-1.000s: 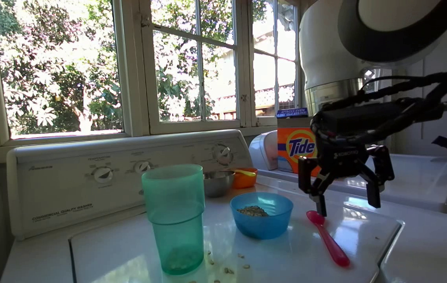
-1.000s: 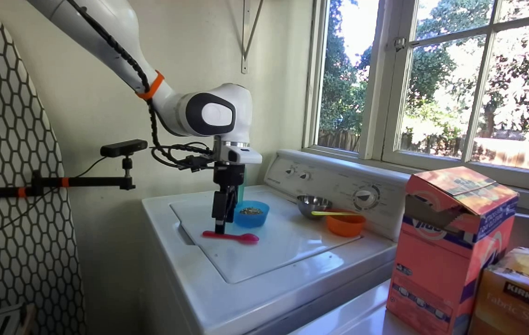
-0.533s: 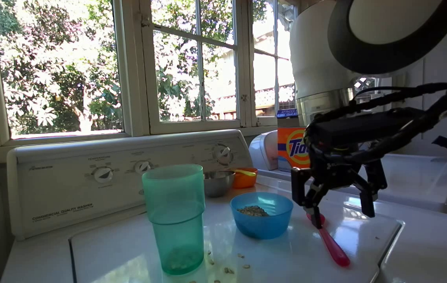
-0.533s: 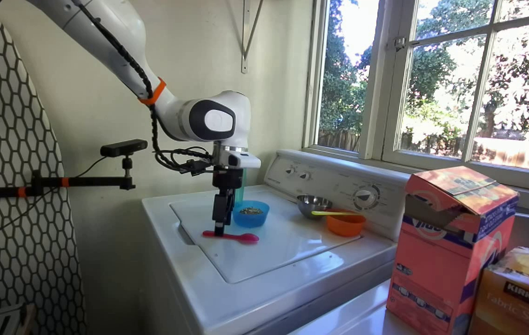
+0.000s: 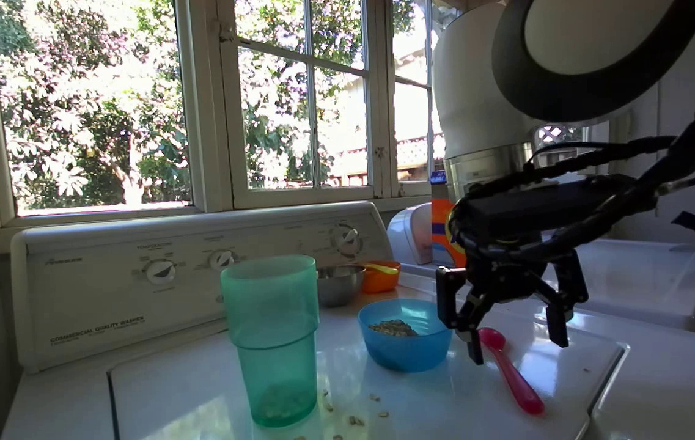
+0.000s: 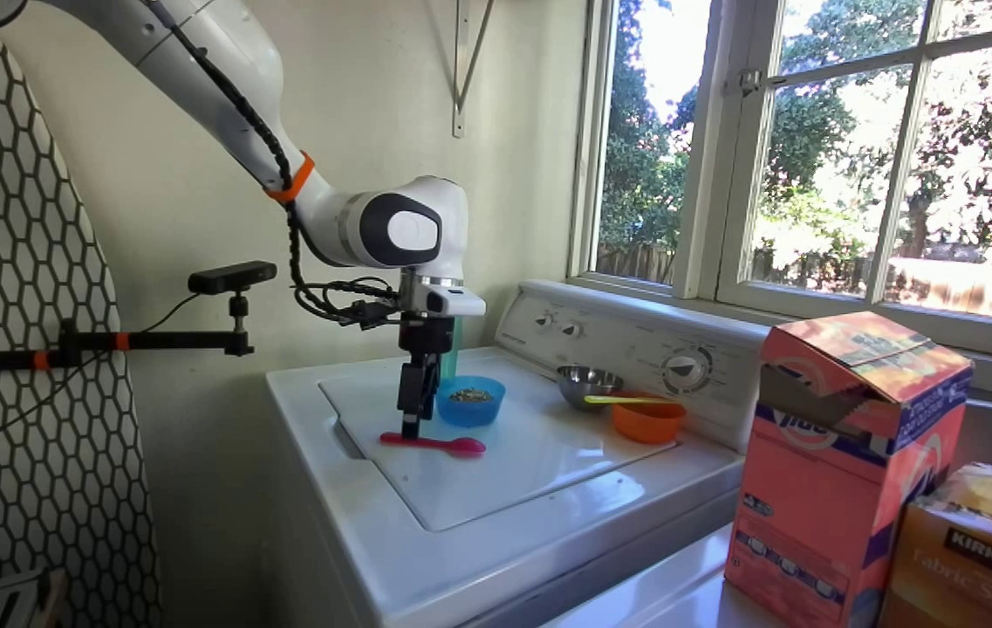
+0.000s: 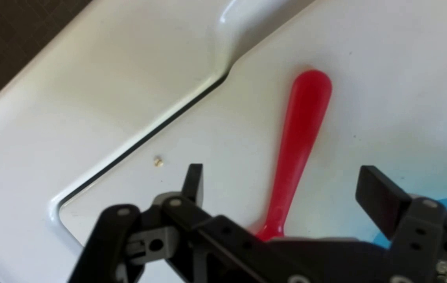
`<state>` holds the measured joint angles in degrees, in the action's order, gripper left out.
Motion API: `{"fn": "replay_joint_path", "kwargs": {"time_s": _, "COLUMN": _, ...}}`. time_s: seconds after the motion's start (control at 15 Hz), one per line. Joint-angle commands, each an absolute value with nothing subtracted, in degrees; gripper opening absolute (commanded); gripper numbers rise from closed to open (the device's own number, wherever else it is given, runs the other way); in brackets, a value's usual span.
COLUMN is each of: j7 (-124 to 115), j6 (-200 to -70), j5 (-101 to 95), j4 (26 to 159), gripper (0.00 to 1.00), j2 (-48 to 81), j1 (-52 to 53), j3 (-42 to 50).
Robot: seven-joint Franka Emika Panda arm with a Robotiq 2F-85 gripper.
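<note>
Gripper (image 5: 517, 351) spread wide above red spoon (image 7: 300, 129) on washer lid (image 5: 433, 400).
In an exterior view: jaws far apart, one tip showing just left of the spoon's head; blue bowl (image 5: 408, 353) of flakes (image 5: 393, 329) next to gripper, cup (image 5: 271, 348) upright farther left, stray bits (image 5: 356, 421) on lid by its base; steel bowl (image 5: 340, 288) and orange bowl (image 5: 384, 282) near panel (image 5: 96, 284), yellow utensil (image 5: 382, 268) on orange bowl; Tide box (image 5: 440, 211) partly behind gripper. In an exterior view: gripper side-on, tips lined up with spoon's handle, contact unclear; blue bowl just behind, cup mostly hidden; Tide box and Kirkland box (image 6: 967, 567) side by side at front right. In wrist view: handle shows between spread fingers (image 7: 382, 198), head hidden by gripper; crumb (image 7: 158, 161) off left, blue bowl's edge past the finger at right.
</note>
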<state>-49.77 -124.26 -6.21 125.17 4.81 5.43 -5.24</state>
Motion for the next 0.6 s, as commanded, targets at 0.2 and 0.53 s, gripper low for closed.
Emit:
{"fn": "replay_joint_path", "kwargs": {"time_s": 0.2, "j7": -51.32, "j6": -122.46, "j5": -6.51, "j4": 118.98, "gripper": 1.0, "j2": 11.27, "j1": 6.38, "j3": -3.91}}
{"fn": "replay_joint_path", "kwargs": {"time_s": 0.53, "j7": -48.75, "j6": -122.35, "j5": -5.14, "j4": 118.93, "gripper": 1.0, "j2": 10.91, "j1": 5.83, "j3": -2.64}}
